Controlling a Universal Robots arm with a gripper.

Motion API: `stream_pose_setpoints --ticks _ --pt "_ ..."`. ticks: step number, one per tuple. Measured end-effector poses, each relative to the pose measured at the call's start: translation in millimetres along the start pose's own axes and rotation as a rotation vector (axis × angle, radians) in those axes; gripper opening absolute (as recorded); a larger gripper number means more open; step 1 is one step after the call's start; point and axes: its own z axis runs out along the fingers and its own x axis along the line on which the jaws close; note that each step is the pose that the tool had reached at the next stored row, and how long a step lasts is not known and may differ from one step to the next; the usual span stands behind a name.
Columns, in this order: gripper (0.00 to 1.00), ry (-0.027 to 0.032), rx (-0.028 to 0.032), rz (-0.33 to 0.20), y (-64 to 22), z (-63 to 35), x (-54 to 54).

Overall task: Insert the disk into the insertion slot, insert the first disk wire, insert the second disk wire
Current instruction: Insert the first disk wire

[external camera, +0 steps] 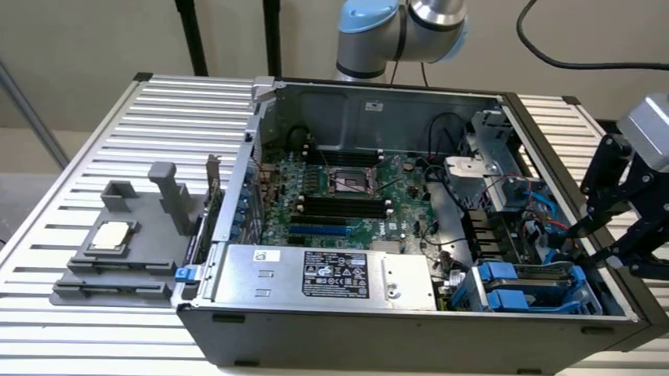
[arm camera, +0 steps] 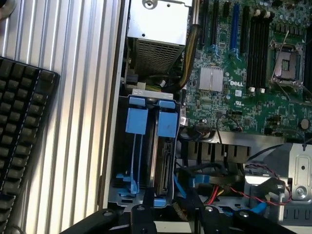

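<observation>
Slatted table (external camera: 105, 141) holds the case (external camera: 418, 337); disk (arm camera: 163, 161) sits in insertion slot (arm camera: 112, 144), claw (arm camera: 175, 212) spread.

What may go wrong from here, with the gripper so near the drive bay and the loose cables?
1. The gripper hangs with open jaws close over the loose red and blue wires beside the insertion slot; a jaw might snag one.
2. The blue latch tabs at the slot's mouth look like thin plastic; a skewed push may bend them.
</observation>
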Motion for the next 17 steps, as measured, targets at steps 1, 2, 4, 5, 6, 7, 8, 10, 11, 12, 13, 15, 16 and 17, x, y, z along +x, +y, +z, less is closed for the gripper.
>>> stream_pose_setpoints --ticks 1,2,4,5,6,7,8,10,11,12,13,15,16,17 --pt "0.39 0.0 -0.0003 -0.003 2.1 1.9 0.1" --pt "0.39 0.0002 -0.0007 -0.005 4.1 3.9 -0.1" --pt "0.39 0.0001 -0.0008 -0.009 6.6 7.9 -1.0" --pt "0.39 0.0003 -0.0007 -0.01 7.2 9.6 -1.6" --pt "0.39 0.0005 -0.0006 -0.012 7.6 11.6 -2.2" --pt "0.39 0.0005 -0.0003 -0.013 7.9 13.5 -3.1" --pt "0.39 0.0006 0.0001 -0.014 8.0 15.5 -4.2" --pt "0.39 0.0008 0.0008 -0.016 8.3 19.5 -6.0" --pt "0.41 0.0008 0.001 -0.017 8.5 21.0 -6.8" --pt "0.47 0.001 0.0011 -0.018 8.6 22.2 -7.9" --pt "0.47 0.0012 0.001 -0.018 8.6 22.9 -9.3" --pt "0.53 0.0011 0.0008 -0.019 8.9 23.6 -12.1" --pt "0.53 0.0011 0.0008 -0.02 9.0 23.9 -14.0" --pt "0.53 0.0013 0.0007 -0.02 9.5 24.0 -15.5"
